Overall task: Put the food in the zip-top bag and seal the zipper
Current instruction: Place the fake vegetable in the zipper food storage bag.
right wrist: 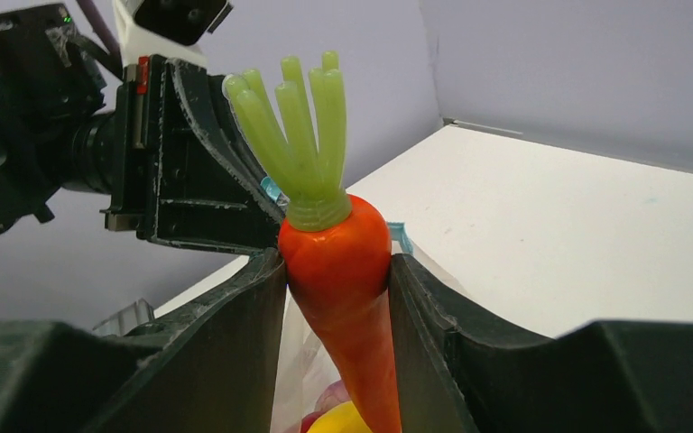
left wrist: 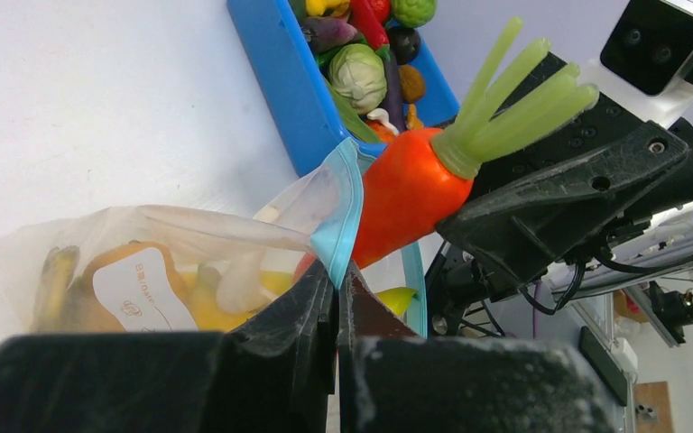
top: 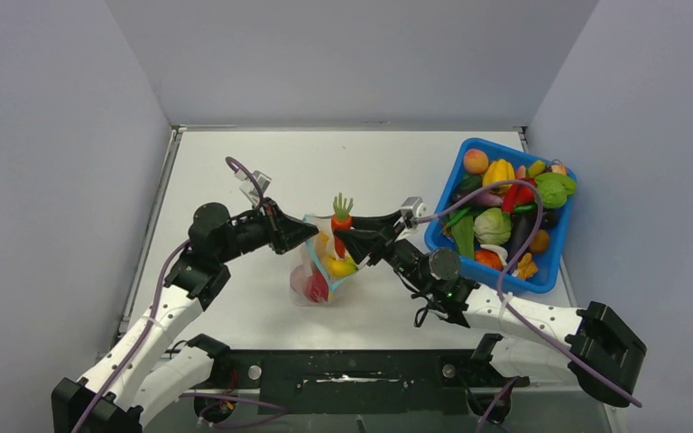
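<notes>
Here the right gripper [top: 346, 241] clamps the carrot [right wrist: 334, 257] upright, tip down; left gripper [left wrist: 337, 287] pinches the zipper [left wrist: 340, 221].

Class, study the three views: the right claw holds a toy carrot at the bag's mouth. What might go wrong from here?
1. The left claw pinches only a small bit of the zipper; pushing the carrot in might tug it free, collapsing the mouth.
2. The bag already holds several pieces, so the long carrot may stick out and block sealing.
3. The right claw sits close to the left one; they might collide.
</notes>
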You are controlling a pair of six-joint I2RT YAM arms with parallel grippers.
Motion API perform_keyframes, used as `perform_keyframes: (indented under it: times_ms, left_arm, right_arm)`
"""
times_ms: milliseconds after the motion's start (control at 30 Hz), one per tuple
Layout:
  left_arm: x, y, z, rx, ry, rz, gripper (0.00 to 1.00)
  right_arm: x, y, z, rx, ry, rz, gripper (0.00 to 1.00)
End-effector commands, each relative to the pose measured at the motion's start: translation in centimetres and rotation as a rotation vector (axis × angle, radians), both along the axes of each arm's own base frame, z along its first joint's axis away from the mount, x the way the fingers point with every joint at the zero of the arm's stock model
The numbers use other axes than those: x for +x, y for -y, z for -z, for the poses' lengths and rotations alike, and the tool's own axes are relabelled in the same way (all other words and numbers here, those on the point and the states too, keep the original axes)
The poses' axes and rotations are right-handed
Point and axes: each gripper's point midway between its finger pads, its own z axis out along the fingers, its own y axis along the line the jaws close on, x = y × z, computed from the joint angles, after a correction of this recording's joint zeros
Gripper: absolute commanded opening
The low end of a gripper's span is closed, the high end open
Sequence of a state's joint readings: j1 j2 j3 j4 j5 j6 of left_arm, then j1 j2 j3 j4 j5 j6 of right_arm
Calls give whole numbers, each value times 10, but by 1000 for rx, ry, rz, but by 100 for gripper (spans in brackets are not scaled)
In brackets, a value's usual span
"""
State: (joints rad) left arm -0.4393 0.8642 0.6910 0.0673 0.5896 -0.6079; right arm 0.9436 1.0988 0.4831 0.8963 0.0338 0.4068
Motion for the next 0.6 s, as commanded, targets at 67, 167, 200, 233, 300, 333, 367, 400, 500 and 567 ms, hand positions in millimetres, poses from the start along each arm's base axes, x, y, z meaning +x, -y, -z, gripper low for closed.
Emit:
perform_keyframes:
  times_ms: [67,167,200,233,300,333,367,400,500,567]
  left_arm:
    - [-1,5,-29,-104,83,20,0]
    - [0,6,-27,-106,68,15,0]
    - [0,7,-26,-107,61,21,0]
    - [0,7,-26,-109,56,27,0]
    - [0,7,-26,-112,54,28,0]
    - [0,7,-26,-113,55,25,0]
    - [1,7,-26,-112,54,22,0]
    - [1,7,-25,-110,51,20,0]
    - [1,5,-22,-101,44,14,0]
    - [3,3,-19,-95,32,-2,0]
  right_arm:
    - [13,10,-35,194,-87,120,34]
    - [11,14,-42,256,-46,147,35]
    - [10,15,-45,272,-31,147,35]
    - [10,15,-47,282,-15,147,35]
    - [10,15,-53,303,20,148,35]
    - [10,15,-56,308,41,152,35]
    - [10,15,-59,317,60,155,35]
    - [10,15,-60,324,77,156,35]
    - [10,17,-51,332,107,168,35]
    - [11,14,-40,320,106,166,39]
